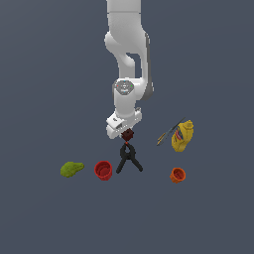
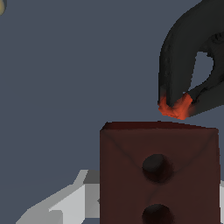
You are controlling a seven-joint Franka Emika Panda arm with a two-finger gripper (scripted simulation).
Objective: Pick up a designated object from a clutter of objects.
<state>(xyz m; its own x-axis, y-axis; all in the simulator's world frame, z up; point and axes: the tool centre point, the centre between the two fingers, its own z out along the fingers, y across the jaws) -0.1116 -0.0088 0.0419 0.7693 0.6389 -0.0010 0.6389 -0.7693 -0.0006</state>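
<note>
Dark red-brown block [image 1: 127,135] sits directly under the gripper [image 1: 122,130], at the tip of the white arm [image 1: 128,59]. Wrist view: block [image 2: 159,173] fills the lower frame, one face showing two dark round holes, one above the other. One pale grey finger [image 2: 65,203] shows beside the block's lower edge; only a sliver of the other finger shows, at the right edge. Finger contact and jaw opening cannot be read from either view. Whether the block rests on the ground or is lifted: cannot tell.

Landmark for positions: black clamp [image 1: 129,158].
- Block: just beyond the clamp's orange-tipped nose [image 2: 175,107], nearly touching in the wrist view.
- Red cup [image 1: 103,169]: just beside the clamp, toward the exterior view's left, opening up.
- Green lumpy object [image 1: 72,169]: farther that way, past the red cup.
- Orange cup [image 1: 177,174]: well apart toward the exterior view's right.
- Yellow bottle [image 1: 182,136]: right of the clamp and farther back, lying on its side.
- Thin stick [image 1: 169,132]: touching the bottle's clamp-facing side, laid diagonally.

Everything rests on a plain dark grey-blue floor [image 1: 49,99].
</note>
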